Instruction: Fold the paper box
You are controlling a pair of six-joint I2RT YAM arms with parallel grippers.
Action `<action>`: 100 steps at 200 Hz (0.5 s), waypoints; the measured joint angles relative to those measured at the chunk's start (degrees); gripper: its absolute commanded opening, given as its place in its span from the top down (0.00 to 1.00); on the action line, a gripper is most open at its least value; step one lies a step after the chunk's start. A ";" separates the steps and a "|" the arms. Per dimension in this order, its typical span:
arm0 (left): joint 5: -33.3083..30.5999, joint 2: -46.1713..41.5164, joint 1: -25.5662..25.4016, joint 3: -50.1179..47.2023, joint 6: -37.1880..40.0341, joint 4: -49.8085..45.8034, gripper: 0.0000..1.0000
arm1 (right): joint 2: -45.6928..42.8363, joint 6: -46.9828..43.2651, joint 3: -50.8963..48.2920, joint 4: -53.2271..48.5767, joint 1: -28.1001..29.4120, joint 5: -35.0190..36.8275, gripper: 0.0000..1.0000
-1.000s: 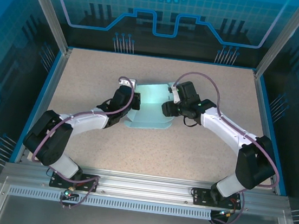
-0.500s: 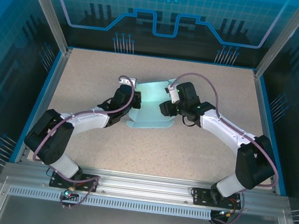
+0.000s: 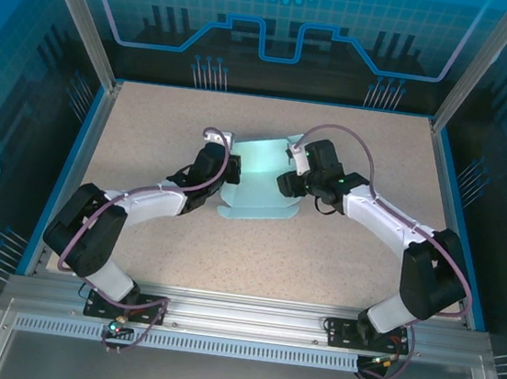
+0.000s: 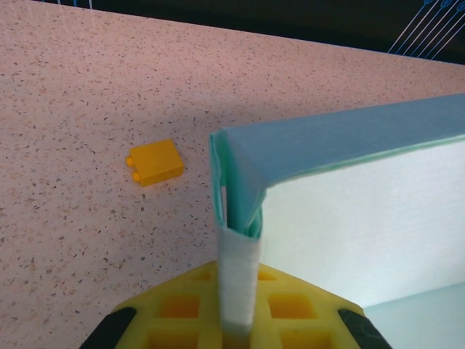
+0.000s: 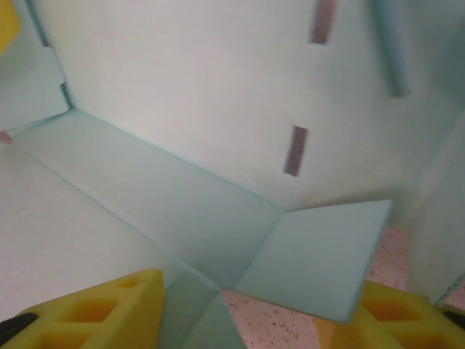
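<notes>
Risk: left claw pinches box wall, right claw spread astride a flap; a hard push could crease the wall.

From above, the speckled table is lit brightly and evenly from overhead, and my arms throw only soft shadows on it, while the panels around it are dim and blue. At my left wrist the table's grain is crisp, the paper box casts a soft grey shadow toward the orange brick, and its white face is nearly washed out. At my right wrist the box is so close that it looks pale and soft, and my yellow fingers are blurred.
</notes>
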 measured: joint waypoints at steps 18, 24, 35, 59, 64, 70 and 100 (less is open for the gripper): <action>0.00 0.07 0.00 0.04 0.00 -0.04 0.94 | -0.02 1.31 0.00 -0.17 -1.33 -0.33 0.44; 0.00 0.11 0.00 0.11 0.02 -0.13 0.94 | -0.02 1.64 0.00 -0.24 -1.53 -0.52 0.44; 0.00 0.24 0.00 0.22 0.04 -0.42 0.94 | -0.02 2.29 0.00 -0.22 -1.68 -1.11 0.44; 0.00 0.57 0.00 0.26 0.02 -0.44 0.94 | -0.02 2.99 0.00 -0.17 -1.68 -2.69 0.44; 0.00 0.66 0.00 0.28 0.02 -0.44 0.94 | -0.02 3.19 0.00 -0.13 -1.68 -2.91 0.44; 0.00 0.76 0.02 0.28 0.02 -0.44 0.93 | -0.02 3.28 0.00 -0.04 -1.68 -3.17 0.44; 0.00 1.01 0.02 0.33 -0.02 -0.35 0.94 | -0.61 3.58 -0.11 1.25 -1.68 -4.39 0.45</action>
